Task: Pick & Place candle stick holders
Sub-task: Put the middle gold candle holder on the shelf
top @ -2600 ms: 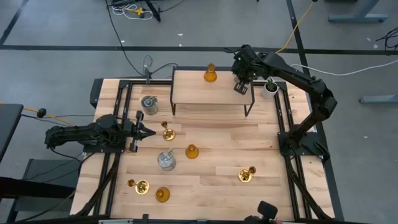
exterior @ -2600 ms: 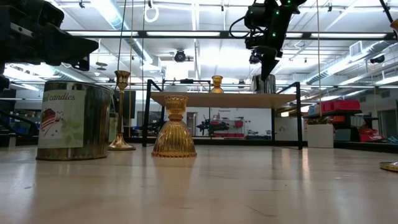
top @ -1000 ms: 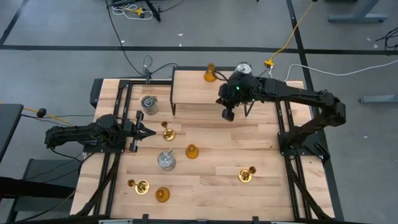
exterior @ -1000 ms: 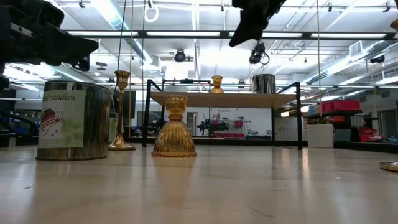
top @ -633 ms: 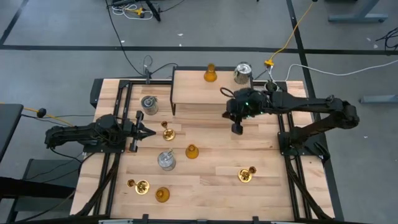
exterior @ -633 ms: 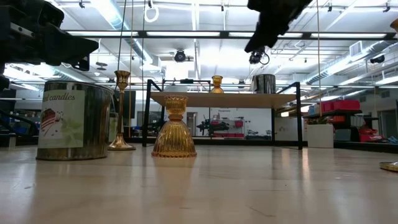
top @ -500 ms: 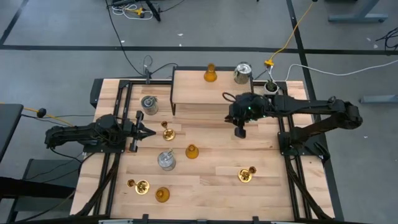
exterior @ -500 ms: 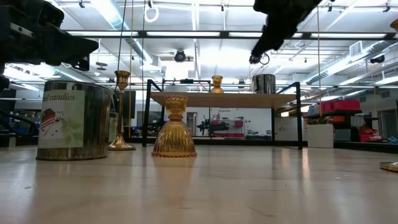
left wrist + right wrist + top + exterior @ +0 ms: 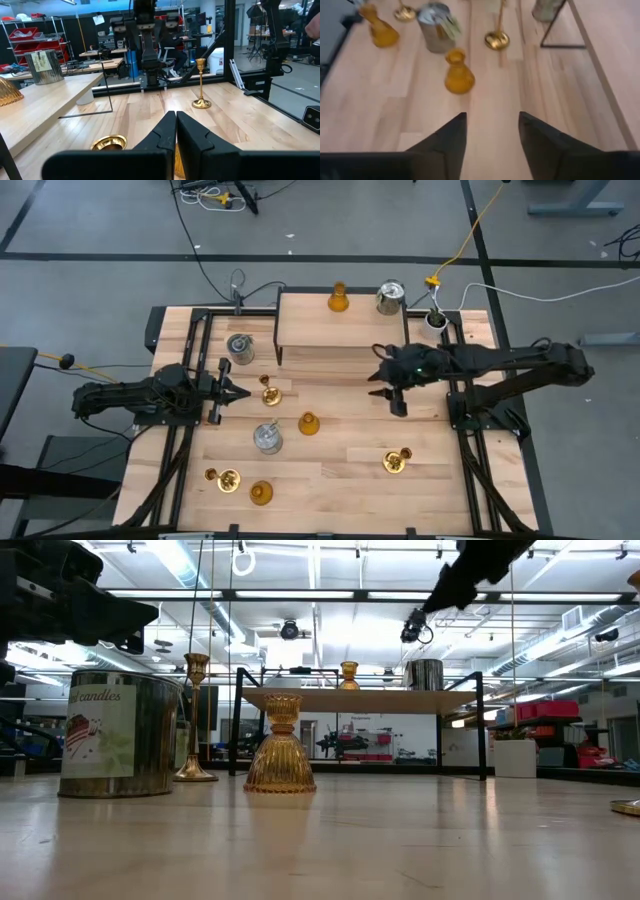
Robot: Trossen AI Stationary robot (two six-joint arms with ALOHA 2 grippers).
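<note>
Candle stick holders are being seen scattered over the wooden table (image 9: 340,470) and its raised shelf (image 9: 320,330). On the shelf an amber holder (image 9: 339,299) and a silvery glass cylinder (image 9: 390,297) are standing near the far edge. On the table top, a second silvery cylinder (image 9: 239,348), a brass holder (image 9: 269,393), a third cylinder (image 9: 267,438), an amber holder (image 9: 309,423), a brass holder (image 9: 228,478), an amber holder (image 9: 261,493) and a brass holder (image 9: 397,461) are being counted. A ninth holder is not being made out from above. In the low view the near brass piece is cut off at the right edge, and the right arm is shown only partly at the top. The right gripper (image 9: 397,402) is being held in the air just in front of the shelf, fingers parted with nothing between them; the middle amber holder (image 9: 458,73) is lying ahead of it, well apart. The left gripper (image 9: 238,392) is waiting at the table's left, fingers pressed together on nothing, just beside the brass holder (image 9: 108,144) at its tip.
</note>
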